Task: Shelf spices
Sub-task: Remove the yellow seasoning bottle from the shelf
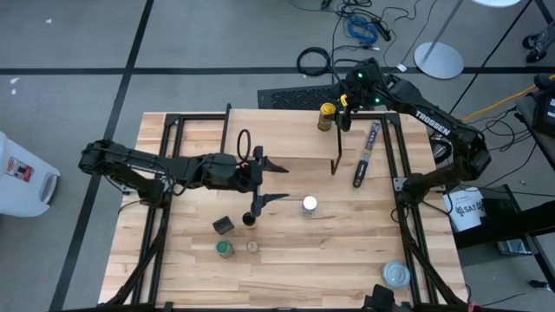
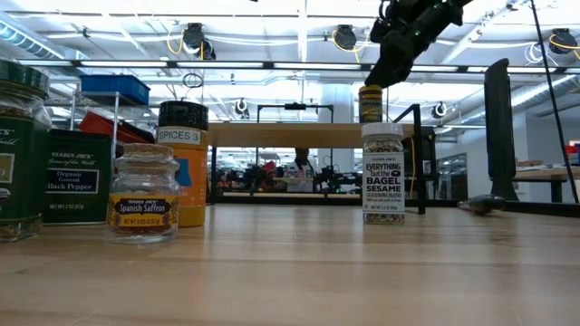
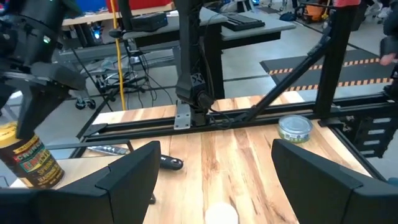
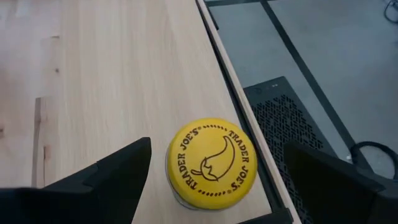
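So the yellow-lidded jar (image 1: 326,116) is up on the shelf (image 2: 299,134), near the far right end of the plank — in the low view we can see it standing upright on the light wood. The right gripper (image 1: 345,111) sits right over it; from the right wrist view its fingers (image 4: 106,174) are spread wide on either side of the yellow lid (image 4: 212,162), not touching it, so it's got hold of nothing.

The left gripper (image 1: 276,180) is out over the middle of the table (image 1: 347,260), fingers (image 3: 124,177) wide open too — nothing between them. The white-lidded jar (image 1: 310,205) stands just past its fingertips, the bagel sesame one in the low view.

The rest of the spices are clustered nearer the front left of the table: the orange jar (image 2: 184,163), the dark square tin (image 1: 224,225), the green-lidded jar (image 1: 225,249) and the small saffron jar (image 2: 143,193), all upright and close together.

Also on the table: a flat round silver tin (image 1: 395,276) near the front right corner and a long knife-like tool with a black handle lying by the shelf's right end.
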